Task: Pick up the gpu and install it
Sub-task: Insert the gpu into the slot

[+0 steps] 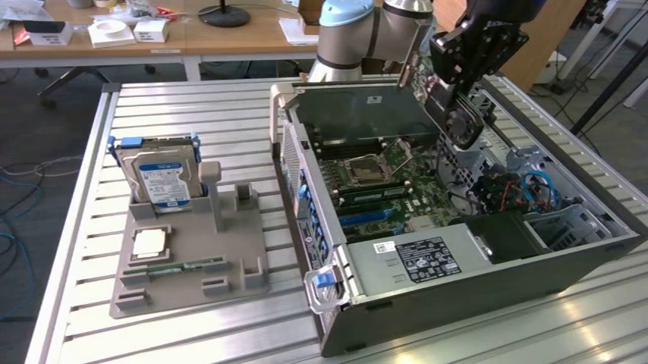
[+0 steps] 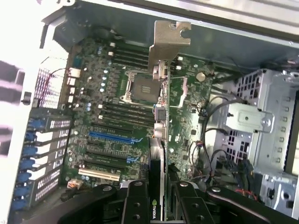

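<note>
The gpu point(image 1: 460, 121) is a black card with a round fan. It hangs tilted over the far side of the open computer case point(image 1: 476, 296). My gripper point(image 1: 445, 85) is shut on its fan end. In the wrist view my two black fingers point(image 2: 135, 207) clamp the card from both sides. The gpu point(image 2: 159, 140) runs edge-on away from my gripper point(image 2: 158, 207), and its pale metal bracket point(image 2: 169, 39) is at the far end. The motherboard point(image 2: 112, 93) lies below the card, which is above it and not touching. Its blue and black expansion slots point(image 2: 110, 136) are in sight.
A grey holder point(image 1: 238, 284) at the exterior view's left carries a silver hard drive point(image 1: 162, 178), a square chip point(image 1: 150, 243) and a green memory stick point(image 1: 182, 267). Cables and a drive cage point(image 1: 521, 193) crowd the case's right side. Everything rests on a slatted metal table point(image 1: 152, 114).
</note>
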`<state>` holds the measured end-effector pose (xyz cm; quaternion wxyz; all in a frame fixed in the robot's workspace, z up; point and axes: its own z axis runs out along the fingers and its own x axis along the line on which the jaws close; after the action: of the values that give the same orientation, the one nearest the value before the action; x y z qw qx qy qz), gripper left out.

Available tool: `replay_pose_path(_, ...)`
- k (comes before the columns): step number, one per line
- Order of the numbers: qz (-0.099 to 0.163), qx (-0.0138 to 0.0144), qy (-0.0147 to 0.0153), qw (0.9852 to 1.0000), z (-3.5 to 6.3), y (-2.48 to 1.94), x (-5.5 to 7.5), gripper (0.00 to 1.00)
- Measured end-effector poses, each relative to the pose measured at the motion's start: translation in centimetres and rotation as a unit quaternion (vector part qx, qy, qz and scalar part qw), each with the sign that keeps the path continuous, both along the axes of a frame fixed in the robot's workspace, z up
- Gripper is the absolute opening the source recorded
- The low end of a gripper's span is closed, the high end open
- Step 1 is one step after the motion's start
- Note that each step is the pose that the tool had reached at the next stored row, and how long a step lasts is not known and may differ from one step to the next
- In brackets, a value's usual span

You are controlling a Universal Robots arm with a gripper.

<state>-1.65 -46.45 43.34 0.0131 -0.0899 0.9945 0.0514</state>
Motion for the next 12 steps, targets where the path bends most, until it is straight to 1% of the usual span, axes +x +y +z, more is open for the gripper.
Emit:
replay_pose_path(3,0.027,0.0000,0.0000,0.9996,0.00,0.00,0.00,0.26)
replay_pose_path(6,0.055,0.0001,0.0000,0.9985,-0.02,0.00,0.00,0.26)
replay_pose_path(9,0.081,0.0001,0.0000,0.9967,-0.03,0.00,0.00,0.26)
replay_pose_path(12,0.107,0.0001,-0.0001,0.9943,-0.04,0.00,0.00,0.26)
